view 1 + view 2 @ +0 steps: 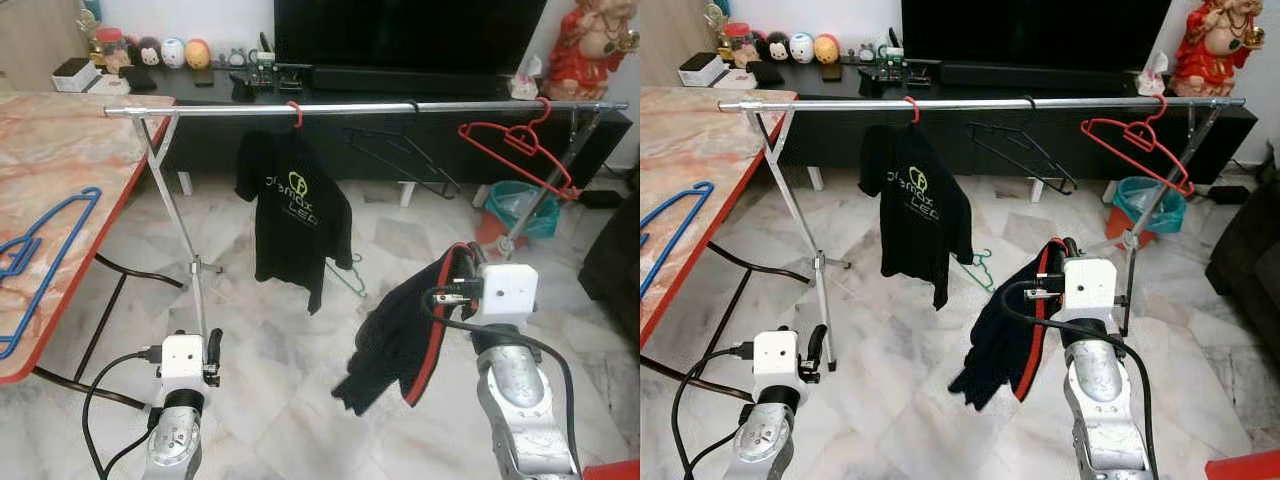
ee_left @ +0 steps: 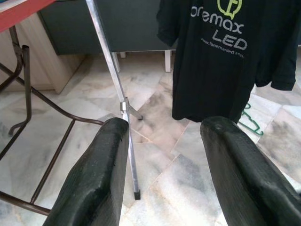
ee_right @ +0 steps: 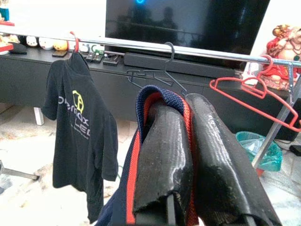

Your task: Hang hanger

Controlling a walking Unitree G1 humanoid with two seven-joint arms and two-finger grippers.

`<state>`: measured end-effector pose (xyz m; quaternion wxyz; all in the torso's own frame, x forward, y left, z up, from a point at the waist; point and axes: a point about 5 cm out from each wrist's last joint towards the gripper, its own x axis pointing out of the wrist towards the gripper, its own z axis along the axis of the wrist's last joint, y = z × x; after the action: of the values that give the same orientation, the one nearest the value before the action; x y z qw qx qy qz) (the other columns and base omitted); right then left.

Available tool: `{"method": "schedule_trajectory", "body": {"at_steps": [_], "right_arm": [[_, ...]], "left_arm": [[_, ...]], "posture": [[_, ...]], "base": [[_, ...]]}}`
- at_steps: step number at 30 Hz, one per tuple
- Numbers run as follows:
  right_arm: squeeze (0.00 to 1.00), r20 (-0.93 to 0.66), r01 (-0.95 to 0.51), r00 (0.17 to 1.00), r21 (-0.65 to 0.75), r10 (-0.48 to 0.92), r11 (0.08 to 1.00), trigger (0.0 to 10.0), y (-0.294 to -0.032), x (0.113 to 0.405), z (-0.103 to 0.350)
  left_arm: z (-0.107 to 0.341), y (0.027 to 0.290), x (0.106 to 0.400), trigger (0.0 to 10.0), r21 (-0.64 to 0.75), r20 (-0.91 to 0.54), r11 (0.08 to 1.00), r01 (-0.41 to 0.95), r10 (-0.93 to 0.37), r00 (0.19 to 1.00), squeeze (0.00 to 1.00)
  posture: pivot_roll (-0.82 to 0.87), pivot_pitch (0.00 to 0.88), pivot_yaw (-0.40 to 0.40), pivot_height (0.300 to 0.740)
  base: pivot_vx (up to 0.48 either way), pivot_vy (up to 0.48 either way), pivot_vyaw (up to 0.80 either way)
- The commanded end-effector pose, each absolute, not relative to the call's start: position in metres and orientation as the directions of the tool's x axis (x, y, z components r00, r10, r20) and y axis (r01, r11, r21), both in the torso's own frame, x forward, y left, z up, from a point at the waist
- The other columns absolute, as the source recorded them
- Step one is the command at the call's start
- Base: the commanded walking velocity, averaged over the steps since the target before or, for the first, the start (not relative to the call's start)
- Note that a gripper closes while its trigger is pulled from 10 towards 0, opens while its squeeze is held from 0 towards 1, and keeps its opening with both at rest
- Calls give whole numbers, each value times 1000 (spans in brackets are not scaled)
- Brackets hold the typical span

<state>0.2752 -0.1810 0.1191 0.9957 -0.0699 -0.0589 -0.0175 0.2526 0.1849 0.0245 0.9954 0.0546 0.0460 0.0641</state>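
Note:
A silver rail point(image 1: 400, 107) spans the room on a folding rack. From it hang a black printed T-shirt point(image 1: 295, 215) on a red hanger, an empty black hanger point(image 1: 400, 155) and an empty red hanger point(image 1: 515, 145). Below the rail, between the black and red hangers, my right gripper point(image 1: 460, 262) is shut on the collar of a dark garment with red trim point(image 1: 395, 340), which droops to its left. Whether a hanger is inside that garment is hidden. My left gripper point(image 2: 164, 141) is open and low, beside the rack's left leg point(image 1: 195, 290).
A marble-top table point(image 1: 60, 150) with a blue hanger point(image 1: 40, 260) on it stands at my left. On the floor behind the T-shirt lies a green hanger point(image 1: 350, 275). A teal bin point(image 1: 520, 205) stands by the right leg, a TV console point(image 1: 400, 140) behind.

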Motion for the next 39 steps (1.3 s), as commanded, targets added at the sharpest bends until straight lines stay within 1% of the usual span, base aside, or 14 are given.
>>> {"method": "schedule_trajectory", "body": {"at_steps": [1, 4, 10, 13, 21, 39], "right_arm": [[0, 142, 51, 989, -130, -32, 990, 10000, -182, 275, 123], [0, 140, 63, 989, -127, -44, 990, 10000, -185, 274, 122], [0, 139, 75, 989, -117, -59, 990, 10000, -185, 273, 122], [0, 139, 75, 989, -113, -59, 991, 10000, -183, 275, 122], [0, 142, 78, 988, -109, -62, 991, 10000, -182, 276, 123], [0, 139, 79, 988, -106, -64, 991, 10000, -181, 276, 123]], "left_arm": [[27, 181, 257, 10000, 109, -84, 986, -123, 132, 988, 0], [28, 177, 259, 10000, 105, -83, 989, -103, 112, 990, 0], [29, 178, 260, 10000, 106, -84, 989, -100, 110, 990, 0], [31, 181, 261, 10000, 106, -77, 988, -114, 122, 989, 0], [30, 181, 260, 10000, 102, -80, 989, -111, 120, 990, 0], [33, 180, 263, 10000, 98, -76, 989, -113, 121, 990, 0]], "posture": [[-37, 0, -44, 740], [-39, 0, -37, 740], [-37, 8, -34, 740], [-24, 37, -37, 740], [-30, 52, -31, 740], [-26, 68, -27, 740]], "base": [[277, 0, 0], [311, 0, 0], [324, 0, 0], [333, 0, 0], [341, 0, 0], [348, 0, 0]]}}
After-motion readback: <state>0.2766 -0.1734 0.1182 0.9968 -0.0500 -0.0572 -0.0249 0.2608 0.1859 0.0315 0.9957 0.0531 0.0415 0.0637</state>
